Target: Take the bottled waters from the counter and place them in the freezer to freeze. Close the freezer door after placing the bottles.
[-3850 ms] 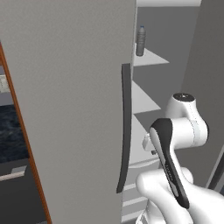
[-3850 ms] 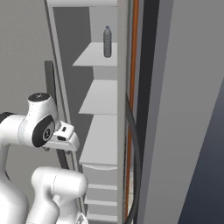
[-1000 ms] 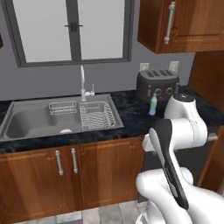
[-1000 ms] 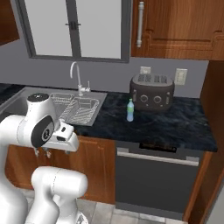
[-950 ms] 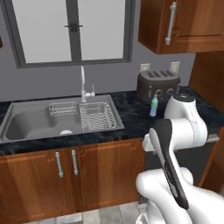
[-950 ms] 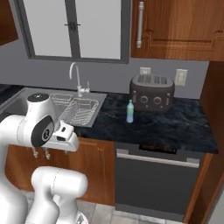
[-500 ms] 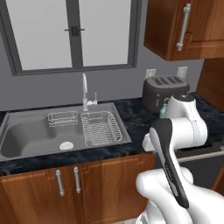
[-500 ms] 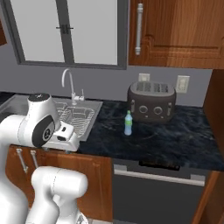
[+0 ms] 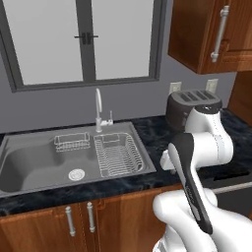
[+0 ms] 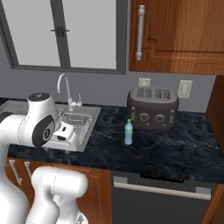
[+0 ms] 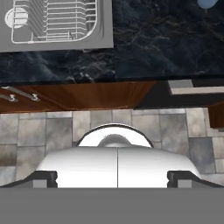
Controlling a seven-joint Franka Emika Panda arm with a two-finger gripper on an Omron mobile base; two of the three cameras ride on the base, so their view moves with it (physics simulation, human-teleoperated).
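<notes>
From the left base view we noted the counter [image 9: 147, 179] of black marbled stone carrying a grey sink [image 9: 39, 162], with a wire dish rack [image 9: 118, 153] set in the sink's right side and a tap [image 9: 100, 110] behind it. A dark toaster [image 9: 189, 106] stood well to the right of the sink, partly hidden by the white arm.

From the right base view we recorded the pale blue bottle [image 10: 128, 132] with green cap standing upright on the counter, just in front of the toaster's left corner and to the right of the sink. It was untouched.

From the hand view we saw the sink above the counter's edge, wooden cabinet fronts [image 11: 83, 96] below that edge, and a tiled floor [image 11: 52, 127] beneath. The jaws [image 11: 112, 179] stood fully apart, with nothing between them.
</notes>
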